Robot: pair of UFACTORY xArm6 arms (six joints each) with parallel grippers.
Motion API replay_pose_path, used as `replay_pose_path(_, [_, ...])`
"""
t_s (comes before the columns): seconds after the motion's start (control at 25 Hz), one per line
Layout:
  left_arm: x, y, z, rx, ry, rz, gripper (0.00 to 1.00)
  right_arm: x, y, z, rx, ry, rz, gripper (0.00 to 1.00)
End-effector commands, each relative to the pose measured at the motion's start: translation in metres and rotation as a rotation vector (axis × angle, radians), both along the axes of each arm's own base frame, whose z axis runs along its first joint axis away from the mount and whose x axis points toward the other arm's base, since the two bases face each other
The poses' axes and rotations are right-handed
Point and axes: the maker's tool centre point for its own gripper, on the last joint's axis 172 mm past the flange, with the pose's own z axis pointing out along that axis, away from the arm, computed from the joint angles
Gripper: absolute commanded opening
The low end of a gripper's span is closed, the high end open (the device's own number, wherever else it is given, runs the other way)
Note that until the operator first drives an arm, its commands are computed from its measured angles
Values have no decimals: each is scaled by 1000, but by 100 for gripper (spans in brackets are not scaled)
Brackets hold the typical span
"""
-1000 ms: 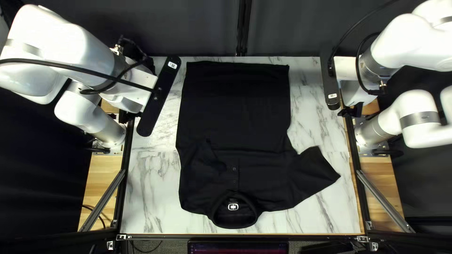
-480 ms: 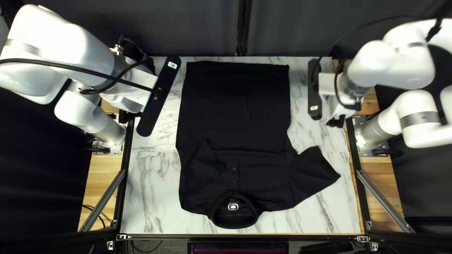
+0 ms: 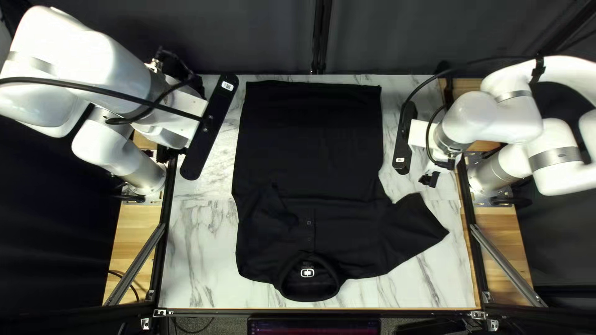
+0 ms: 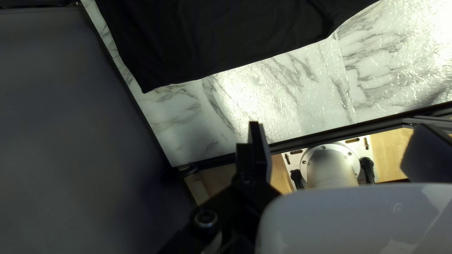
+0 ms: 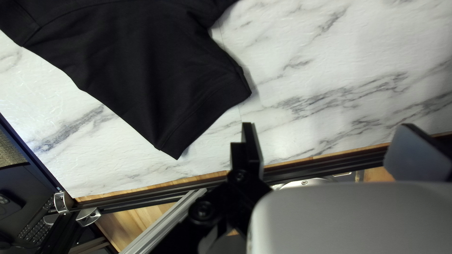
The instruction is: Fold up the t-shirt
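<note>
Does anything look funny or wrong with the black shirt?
A bit: the shirt looks lopsided. One sleeve sticks out at the right of the top left view, while the other sleeve lies tucked in over the front. That's probably just half-done folding. I see no spills or rips.

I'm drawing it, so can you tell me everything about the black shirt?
The shirt is soft-looking black cloth, lying flat, collar toward the near edge, hem toward the far one. It has small front buttons and a white mark inside the collar. One short sleeve sticks out; the other looks folded in. Only the table touches it.
</note>
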Motion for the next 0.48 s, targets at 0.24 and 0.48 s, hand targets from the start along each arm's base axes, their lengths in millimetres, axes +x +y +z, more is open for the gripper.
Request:
replay_pose_path(0.24, [0,0,0,0,0,0,100,-18,39,-65,50,92,109,100])
replay_pose_path(0.48, [0,0,0,0,0,0,100,-21,43,-74,65,89,142,100])
